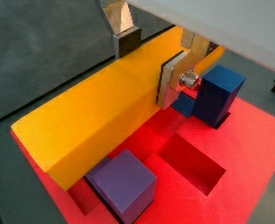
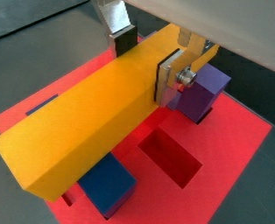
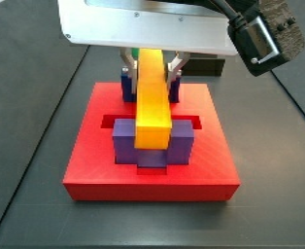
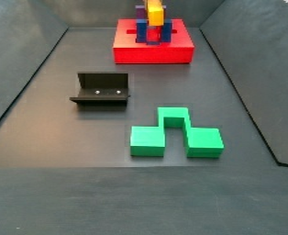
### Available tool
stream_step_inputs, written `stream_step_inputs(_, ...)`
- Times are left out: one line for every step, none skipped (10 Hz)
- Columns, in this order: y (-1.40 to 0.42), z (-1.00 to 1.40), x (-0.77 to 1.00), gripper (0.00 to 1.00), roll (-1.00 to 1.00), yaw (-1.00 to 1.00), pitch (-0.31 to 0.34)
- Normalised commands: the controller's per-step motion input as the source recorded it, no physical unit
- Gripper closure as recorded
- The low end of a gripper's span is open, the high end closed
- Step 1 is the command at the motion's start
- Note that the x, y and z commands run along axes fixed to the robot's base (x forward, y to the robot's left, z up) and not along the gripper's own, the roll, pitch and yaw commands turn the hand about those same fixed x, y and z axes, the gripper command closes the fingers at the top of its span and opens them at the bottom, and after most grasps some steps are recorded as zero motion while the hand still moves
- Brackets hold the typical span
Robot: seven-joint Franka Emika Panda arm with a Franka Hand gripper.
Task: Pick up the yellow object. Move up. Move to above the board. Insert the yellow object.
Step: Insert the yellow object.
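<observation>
End effector (image 3: 152, 66) over board (image 3: 90, 170); bar (image 3: 152, 97) btwn posts (image 3: 126, 144).

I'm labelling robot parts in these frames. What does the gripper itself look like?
The gripper has two flat silver metal finger plates with dark pads and a round silver bolt. In a side view, its white boxy body carries a black camera. A black cable but no markings are visible.

Yellow object (image 3: 152, 97) in the gripper (image 3: 152, 64), between posts (image 3: 154, 148) on the board (image 3: 90, 165)
</observation>
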Motion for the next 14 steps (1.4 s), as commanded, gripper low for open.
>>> stream_step_inputs(-0.07,0.0,0.24,1.0,0.15,0.22,0.15)
stream_step_inputs(-0.11,0.0,0.29,1.0,0.16,0.18,0.197)
stream_step_inputs(-0.01,0.0,0.19,1.0,0.07,0.06,0.121)
stream_step_inputs(-0.02,-0.02,0.07,1.0,0.05,0.0,0.079)
stream_step_inputs(-0.04,-0.05,0.01,1.0,0.04,-0.05,0.06)
stream_step_inputs(-0.02,-0.07,0.0,1.0,0.05,-0.11,0.066)
stream_step_inputs(-0.01,-0.09,0.0,1.0,0.04,-0.2,0.064)
stream_step_inputs(0.0,-0.09,0.0,1.0,0.02,-0.27,0.041)
stream_step_inputs(0.0,-0.09,0.0,1.0,0.02,-0.27,0.033)
stream_step_inputs(0.0,-0.07,0.02,1.0,0.02,-0.23,0.031)
stream_step_inputs(0.0,-0.05,0.09,1.0,0.02,-0.19,0.043)
stream_step_inputs(0.0,-0.09,0.06,1.0,0.03,-0.13,0.05)
stream_step_inputs(0.0,-0.09,0.02,1.0,0.03,-0.08,0.059)
stream_step_inputs(0.0,-0.09,0.01,1.0,0.03,-0.04,0.059)
